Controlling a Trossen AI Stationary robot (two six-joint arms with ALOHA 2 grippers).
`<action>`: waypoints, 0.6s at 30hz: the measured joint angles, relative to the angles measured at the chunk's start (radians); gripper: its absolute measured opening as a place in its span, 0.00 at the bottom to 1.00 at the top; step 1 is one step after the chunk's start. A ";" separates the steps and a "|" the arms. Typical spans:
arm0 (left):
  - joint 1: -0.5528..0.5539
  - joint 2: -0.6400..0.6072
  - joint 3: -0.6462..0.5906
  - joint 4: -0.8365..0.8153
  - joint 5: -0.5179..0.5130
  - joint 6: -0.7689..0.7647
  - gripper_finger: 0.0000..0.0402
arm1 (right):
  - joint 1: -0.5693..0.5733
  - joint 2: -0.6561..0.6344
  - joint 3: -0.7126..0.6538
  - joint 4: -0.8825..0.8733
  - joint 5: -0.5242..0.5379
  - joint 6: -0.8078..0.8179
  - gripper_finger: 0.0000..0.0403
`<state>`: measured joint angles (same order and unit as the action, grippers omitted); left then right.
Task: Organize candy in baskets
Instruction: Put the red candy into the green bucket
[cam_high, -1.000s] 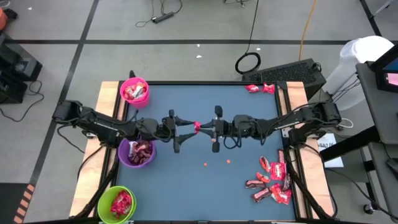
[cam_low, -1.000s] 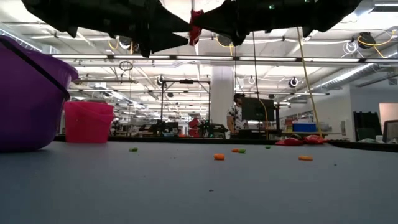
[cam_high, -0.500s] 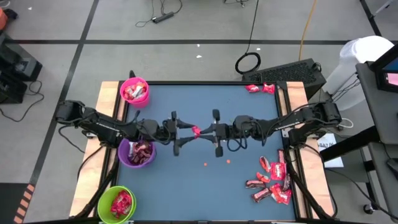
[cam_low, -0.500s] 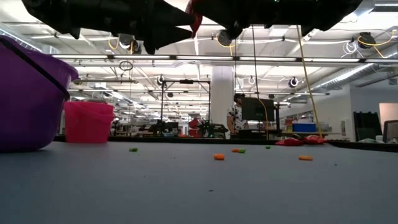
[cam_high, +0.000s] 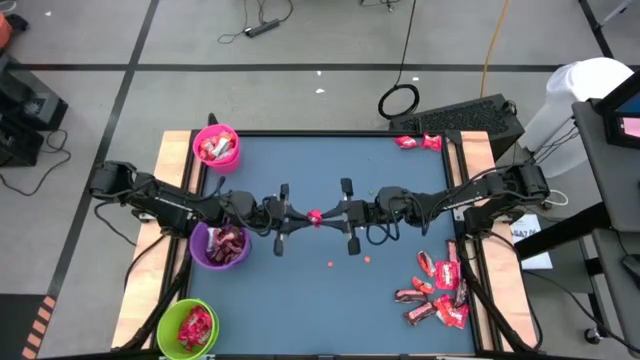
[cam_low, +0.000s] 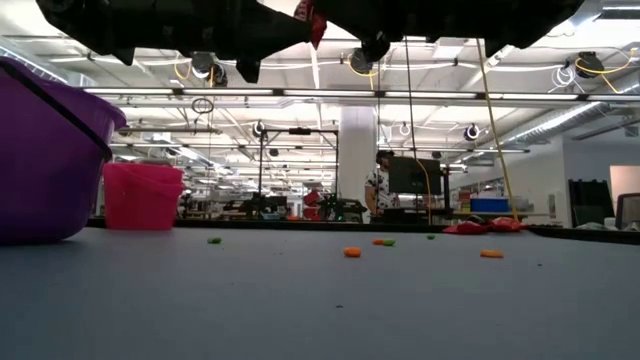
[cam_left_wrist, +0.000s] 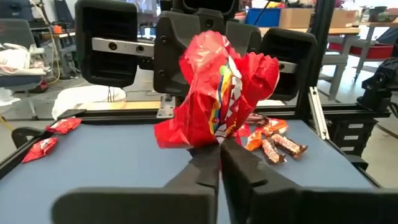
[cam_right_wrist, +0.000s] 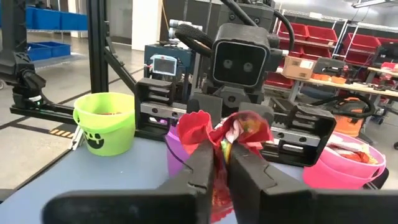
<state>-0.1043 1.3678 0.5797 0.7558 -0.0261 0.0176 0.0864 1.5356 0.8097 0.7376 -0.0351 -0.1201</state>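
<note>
One red wrapped candy (cam_high: 315, 215) hangs in the air over the table's middle, between my two grippers, which meet tip to tip. My left gripper (cam_high: 305, 216) comes from the table's left and is shut on the candy. My right gripper (cam_high: 326, 215) comes from the right and is also closed on it. The low view shows the candy (cam_low: 316, 22) high above the tabletop. On the left side stand the pink basket (cam_high: 216, 146), the purple basket (cam_high: 222, 245) and the green basket (cam_high: 187, 328), each with candy inside. My left gripper pinches the crumpled edge of the red wrapper (cam_left_wrist: 211, 138) between its two fingers, coming level from the table's left. The candy stands up past the fingertips, clear of the table. My right gripper pinches the wrapper's opposite edge (cam_right_wrist: 222, 138) between its two fingers, level from the table's right. The candy is lifted clear, held between both grippers.
A pile of red and brown candy (cam_high: 437, 290) lies at the near right by the table's edge. Two more pieces (cam_high: 418, 142) lie at the far right corner. Small orange specks (cam_high: 330, 264) sit on the mat near the middle.
My left gripper, whose open fingers stood around the candy, has shut on it while my right gripper keeps hold. Both grippers and the candy have drifted a little toward the table's near edge.
</note>
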 joint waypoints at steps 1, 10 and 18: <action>0.000 0.000 0.000 -0.003 0.000 0.006 0.02 | 0.000 0.000 0.000 -0.002 0.000 0.005 0.10; 0.000 -0.001 0.000 -0.029 -0.008 0.017 0.01 | 0.008 -0.003 0.001 -0.039 0.002 0.011 0.39; -0.009 -0.025 0.001 -0.194 -0.045 0.017 0.01 | 0.008 -0.150 0.001 -0.340 0.096 -0.023 0.51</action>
<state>-0.1138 1.3430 0.5804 0.5617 -0.0710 0.0345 0.0939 1.3854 0.8103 0.3975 0.0608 -0.1432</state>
